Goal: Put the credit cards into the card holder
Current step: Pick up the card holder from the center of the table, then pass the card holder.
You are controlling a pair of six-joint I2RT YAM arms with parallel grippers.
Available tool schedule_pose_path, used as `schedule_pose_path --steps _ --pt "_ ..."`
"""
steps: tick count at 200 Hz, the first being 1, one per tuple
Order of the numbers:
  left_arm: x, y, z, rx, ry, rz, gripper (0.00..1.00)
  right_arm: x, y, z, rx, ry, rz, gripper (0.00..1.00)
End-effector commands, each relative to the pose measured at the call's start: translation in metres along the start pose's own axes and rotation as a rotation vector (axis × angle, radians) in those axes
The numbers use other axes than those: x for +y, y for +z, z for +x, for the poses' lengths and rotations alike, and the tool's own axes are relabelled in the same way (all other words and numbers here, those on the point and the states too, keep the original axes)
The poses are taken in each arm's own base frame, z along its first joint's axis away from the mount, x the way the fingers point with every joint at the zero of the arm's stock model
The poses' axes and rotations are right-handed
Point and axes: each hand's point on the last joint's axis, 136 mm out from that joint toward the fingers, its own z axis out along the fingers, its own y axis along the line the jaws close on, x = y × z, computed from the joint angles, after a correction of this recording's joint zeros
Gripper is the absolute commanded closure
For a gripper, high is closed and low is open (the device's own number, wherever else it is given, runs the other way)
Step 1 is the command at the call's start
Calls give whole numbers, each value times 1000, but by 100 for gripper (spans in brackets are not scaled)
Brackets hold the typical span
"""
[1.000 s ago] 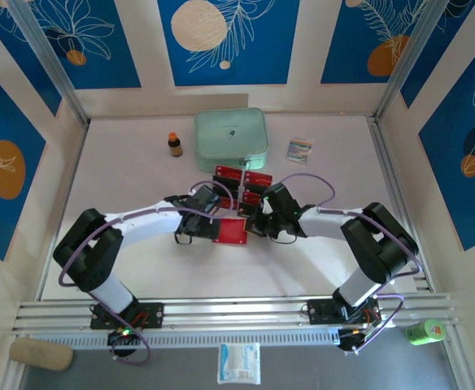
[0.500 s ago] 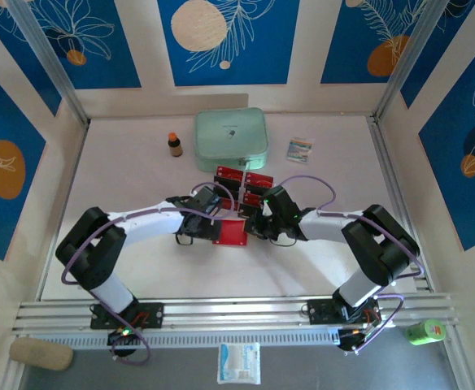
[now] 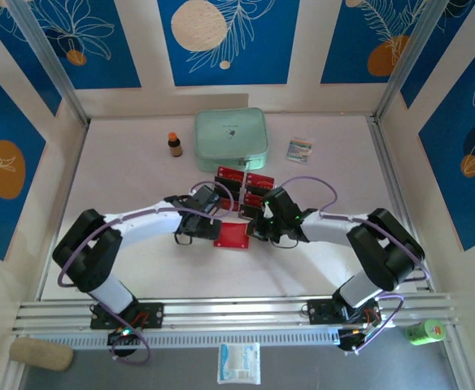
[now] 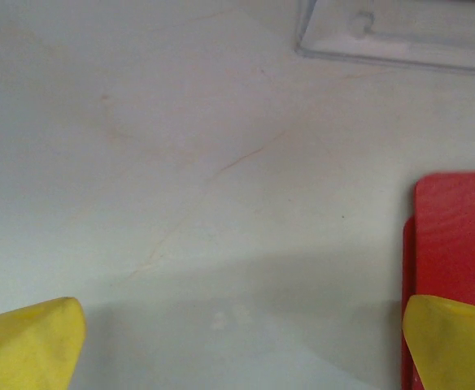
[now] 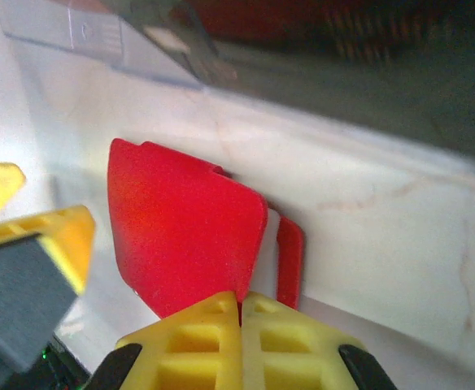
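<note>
Right wrist — gripper (image 5: 239, 307) tight on wallet (image 5: 180, 223)

The card holder (image 3: 232, 235) lies just before the credit cards (image 3: 231, 175), with the case (image 3: 231, 134) behind them.

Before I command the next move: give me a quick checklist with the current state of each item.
1. Right end effector shut on the card holder edge: ok.
2. Left end effector open: ok, jaws wide, one fingertip overlapping the holder's border.
3. Holder's pockets exposed for loading: cannot tell from these angles.
4. Credit cards free to pick: ok, clustered just beyond the holder, neither end effector gripping one.
5. Mint-green case and bottle apart from the work spot: ok.
</note>
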Motion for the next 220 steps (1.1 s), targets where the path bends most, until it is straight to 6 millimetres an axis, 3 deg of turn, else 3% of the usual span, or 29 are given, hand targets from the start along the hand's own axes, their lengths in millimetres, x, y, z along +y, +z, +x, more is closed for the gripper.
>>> schedule_pose_path --steps 1,56,107,174,220 --pt "-6 -35 -20 -76 -14 37 0 -4 -17 14 26 5 37 100" --pt "-8 -73 -40 -194 34 89 0 25 -45 4 -22 -45 -6 100" --pt "-19 -95 -32 -359 179 189 0 65 -79 -5 -55 -88 -75 100" --pt "-70 -147 -9 -800 535 211 0 109 -116 -26 -90 -118 -124 100" --pt "-93 -152 -11 -1024 700 75 0 132 -125 -35 -83 -110 -156 100"
